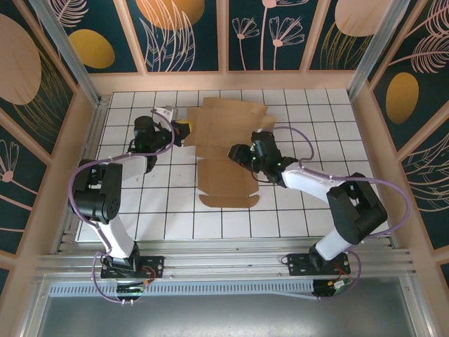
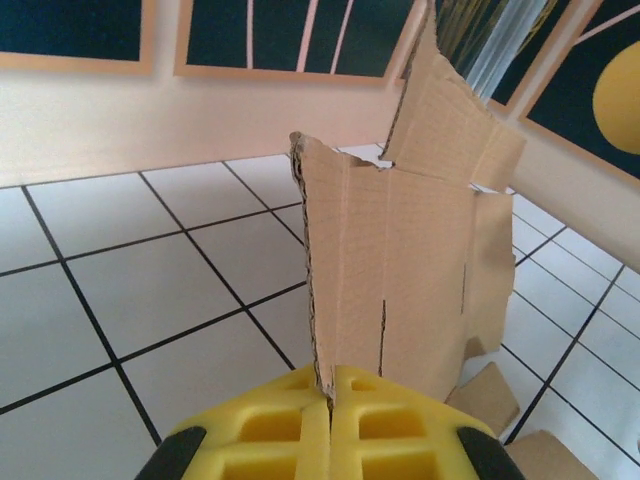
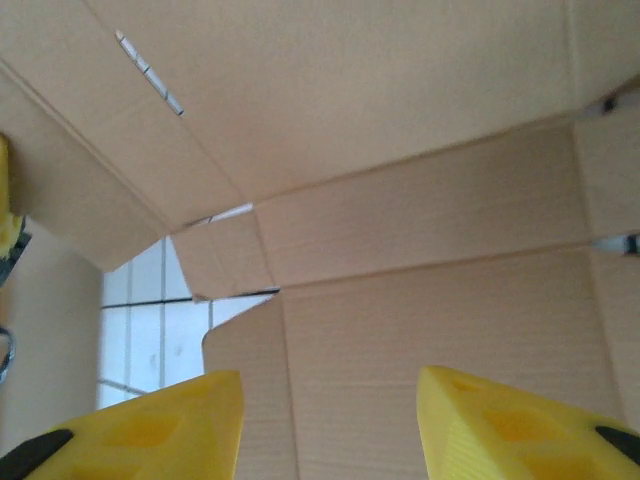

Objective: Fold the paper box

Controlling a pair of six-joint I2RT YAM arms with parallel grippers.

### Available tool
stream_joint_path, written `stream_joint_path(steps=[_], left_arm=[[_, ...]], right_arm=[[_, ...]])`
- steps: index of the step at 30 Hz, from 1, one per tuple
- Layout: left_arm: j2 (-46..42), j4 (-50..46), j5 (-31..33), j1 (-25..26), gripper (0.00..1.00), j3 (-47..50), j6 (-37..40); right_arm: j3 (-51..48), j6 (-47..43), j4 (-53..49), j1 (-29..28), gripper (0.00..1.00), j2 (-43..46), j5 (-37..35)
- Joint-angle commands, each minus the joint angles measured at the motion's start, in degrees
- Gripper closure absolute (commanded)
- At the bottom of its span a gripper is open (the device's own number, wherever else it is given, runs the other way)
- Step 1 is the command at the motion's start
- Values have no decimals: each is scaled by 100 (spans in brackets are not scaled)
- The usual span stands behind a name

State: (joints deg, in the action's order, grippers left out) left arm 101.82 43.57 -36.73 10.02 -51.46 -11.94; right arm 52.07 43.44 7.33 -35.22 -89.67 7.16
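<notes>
The paper box (image 1: pixel 224 168) is a flat brown die-cut cardboard sheet with flaps and creases, lying in the middle of the white gridded table (image 1: pixel 316 119). My left gripper (image 1: pixel 185 129) is at the sheet's left edge. In the left wrist view its yellow fingers (image 2: pixel 385 425) are shut on the ragged edge of a cardboard flap (image 2: pixel 400 270), which rises away from them. My right gripper (image 1: pixel 236 152) hovers over the sheet's middle. In the right wrist view it (image 3: pixel 330 378) stands open above the creased panels (image 3: pixel 430 300), with nothing between the fingers.
A low wooden wall (image 1: pixel 224 81) rims the table at the back and sides, with patterned panels behind it. Bare tiles lie left and right of the sheet and in front of it. Purple cables loop off both arms.
</notes>
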Motion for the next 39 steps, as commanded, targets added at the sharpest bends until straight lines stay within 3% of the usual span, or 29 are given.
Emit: stream_joint_path(steps=[1,2,3,7,11,13,15,24,28,33,36,39], left_arm=[[-203,720,-457,34,100,174,438],[-235,674,-509,35,100,197,571],[-263,618,-543,35,100,206,682],[-329,380,-634,35,100,156,1004],[-334,103,-721,35,100,128,1388],[-330,-95,-741,35,100,78,1611],[-337,-275,-733,35,100,19,1806],[-281,-428,-820,35,100,-136,2171],[-209,-370,-806,34,100,-154,2199],[-101,-212,-681,35,100,-165,2119],[-91,-140,-653,33,99,-194,2010],[-171,48,-607,35,72,-121,1742]], right_arm=[[586,-2935,-531,41,22,503,-897],[647,-3781,-601,121,10,585,-868],[757,-4416,-725,217,6,602,-829],[1597,-6483,-1354,665,5,285,-450],[1843,-8346,-1340,1146,4,122,843],[2155,-8883,-1595,1459,4,-32,1784],[2589,-9108,-1791,1652,5,-308,2237],[4623,-10325,-3482,1748,12,-2025,2499],[5432,-10334,-3975,1740,25,-2617,2575],[5517,-10321,-4113,1707,63,-2716,2757],[5389,-10306,-4095,1644,77,-2595,2642],[5204,-10306,-4017,1599,84,-2369,2589]])
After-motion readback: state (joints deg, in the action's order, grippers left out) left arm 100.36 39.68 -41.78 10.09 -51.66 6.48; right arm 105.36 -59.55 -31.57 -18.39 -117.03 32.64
